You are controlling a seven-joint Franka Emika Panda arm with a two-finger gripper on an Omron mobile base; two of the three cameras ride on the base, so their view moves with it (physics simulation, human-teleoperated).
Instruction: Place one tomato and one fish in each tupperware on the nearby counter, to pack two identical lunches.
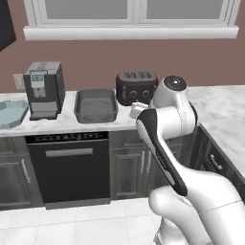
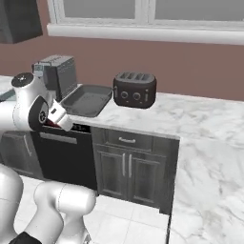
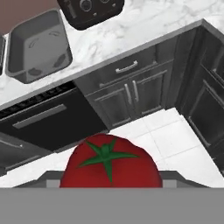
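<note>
A glossy red tomato [image 3: 109,164] with a green stem sits between my fingers in the hand view, and my gripper [image 2: 60,122] is shut on it. The hand hangs in the air in front of the dark cabinet fronts, no lower than the counter [image 1: 220,103] and short of its edge. The dark grey tupperware [image 1: 95,105] [image 2: 86,100] [image 3: 37,46] lies empty on the counter beyond the hand. The pale blue-teal tupperware [image 1: 12,112] lies further left. The fish are out of view.
A dark toaster [image 1: 137,87] [image 2: 135,89] stands right of the grey tray, and a coffee machine [image 1: 44,88] [image 2: 57,74] stands to its left. Below the counter is a black dishwasher front [image 1: 69,167]. The counter turns a corner on the right [image 2: 209,157].
</note>
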